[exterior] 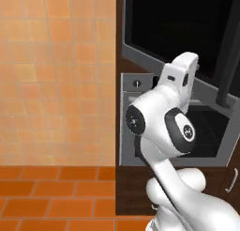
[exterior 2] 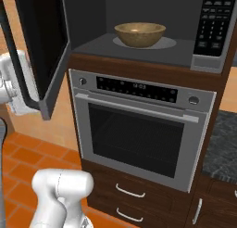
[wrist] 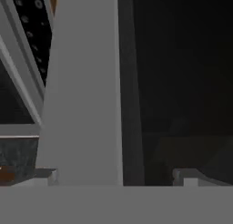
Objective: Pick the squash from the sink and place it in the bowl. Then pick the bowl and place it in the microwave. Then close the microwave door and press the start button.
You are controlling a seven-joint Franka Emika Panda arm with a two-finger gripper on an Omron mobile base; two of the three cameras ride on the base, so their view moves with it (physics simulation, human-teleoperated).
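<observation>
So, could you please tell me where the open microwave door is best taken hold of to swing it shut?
Take the microwave door at its free grey edge, far from the hinge, pushing from the outer face toward the cavity. It stands swung wide to the left, and the open gripper already straddles that edge.

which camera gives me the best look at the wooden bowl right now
The right base view: the bowl sits whole and unobstructed on the floor of the open microwave. The left base view catches the dark door, and the hand view looks close along the door's grey edge.
</observation>
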